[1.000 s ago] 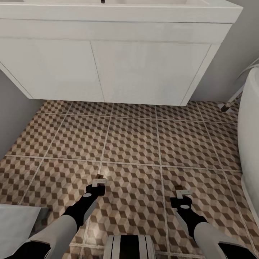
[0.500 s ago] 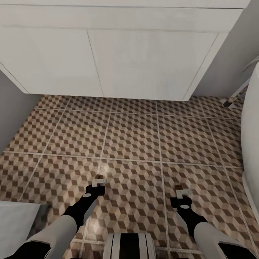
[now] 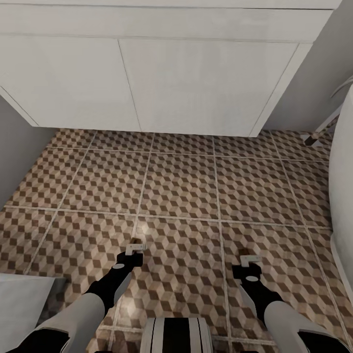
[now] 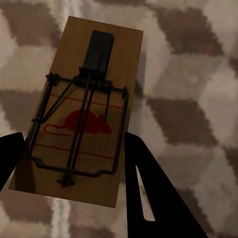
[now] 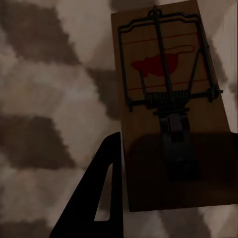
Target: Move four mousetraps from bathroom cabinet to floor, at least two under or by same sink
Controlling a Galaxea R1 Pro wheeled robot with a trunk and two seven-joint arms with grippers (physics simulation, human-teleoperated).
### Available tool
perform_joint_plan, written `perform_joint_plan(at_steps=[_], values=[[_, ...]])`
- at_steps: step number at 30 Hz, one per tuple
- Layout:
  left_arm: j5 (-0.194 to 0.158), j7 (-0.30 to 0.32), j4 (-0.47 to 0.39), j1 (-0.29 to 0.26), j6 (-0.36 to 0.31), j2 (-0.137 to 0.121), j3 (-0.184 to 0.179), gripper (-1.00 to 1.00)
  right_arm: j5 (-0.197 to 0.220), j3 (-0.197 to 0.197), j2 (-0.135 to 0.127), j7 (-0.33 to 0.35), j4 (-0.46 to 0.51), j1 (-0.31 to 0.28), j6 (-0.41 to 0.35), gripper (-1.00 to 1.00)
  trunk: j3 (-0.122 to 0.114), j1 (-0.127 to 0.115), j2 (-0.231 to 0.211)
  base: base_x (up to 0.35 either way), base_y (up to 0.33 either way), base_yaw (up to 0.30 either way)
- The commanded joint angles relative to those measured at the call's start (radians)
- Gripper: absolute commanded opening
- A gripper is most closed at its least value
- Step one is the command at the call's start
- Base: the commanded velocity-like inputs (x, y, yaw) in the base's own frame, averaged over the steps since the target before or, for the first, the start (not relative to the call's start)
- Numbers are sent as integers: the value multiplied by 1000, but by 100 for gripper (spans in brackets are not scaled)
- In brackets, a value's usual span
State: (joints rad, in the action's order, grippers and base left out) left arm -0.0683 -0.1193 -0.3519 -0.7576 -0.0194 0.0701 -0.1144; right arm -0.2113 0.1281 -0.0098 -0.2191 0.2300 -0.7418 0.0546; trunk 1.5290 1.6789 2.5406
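Note:
Both arms hang low over the bathroom floor [image 3: 179, 191], in front of the white two-door vanity [image 3: 196, 83] that carries the bathroom sink; the basin itself is cut off by the frame edge. My left gripper [image 3: 134, 248] is shut on a tan mousetrap [image 4: 84, 114] with dark wire and a red mouse mark, and its black fingers [image 4: 148, 193] press the board's long sides. My right gripper [image 3: 248, 260] is shut on a second mousetrap [image 5: 168, 99], with one finger [image 5: 99, 198] against its edge. I cannot tell whether either trap touches the tiles. The cabinet is in view.
The curved white bathtub [image 3: 343, 171] fills the right edge. A grey wall [image 3: 14, 147] closes the left side. A white object [image 3: 24, 304] sits at the lower left beside my left arm. A thin stand leg [image 3: 314, 137] rests on the tiles near the tub.
The camera has moved closer to the vanity and tipped down, so the basin top slid out of frame. Both grippers keep their traps and have barely moved.

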Motion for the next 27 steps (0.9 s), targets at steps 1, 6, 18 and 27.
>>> perform_joint_plan(at_steps=[1, 6, 18, 27], values=[[-6, -7, -1, 0, -2, -1, -8, -100, -8, 9, 1, 1, 2, -1, 5, -100, 1, 0, 0, 0, 0, 0], [-3, -6, -1, 0, -2, -1, -9, -100, -8, 8, 1, 0, 8, -1, 4, -100, 1, 0, 0, 0, 0, 0], [-2, -6, -1, 0, 2, 0, -10, -100, -8, 8, 0, 0, 9, -1, -1, -100, 1, 0, 0, 0, 0, 0], [-3, -5, 0, 0, 3, 0, -11, -100, -8, 9, 0, 0, 9, -1, -10, -100, 1, 0, 0, 0, 0, 0]])
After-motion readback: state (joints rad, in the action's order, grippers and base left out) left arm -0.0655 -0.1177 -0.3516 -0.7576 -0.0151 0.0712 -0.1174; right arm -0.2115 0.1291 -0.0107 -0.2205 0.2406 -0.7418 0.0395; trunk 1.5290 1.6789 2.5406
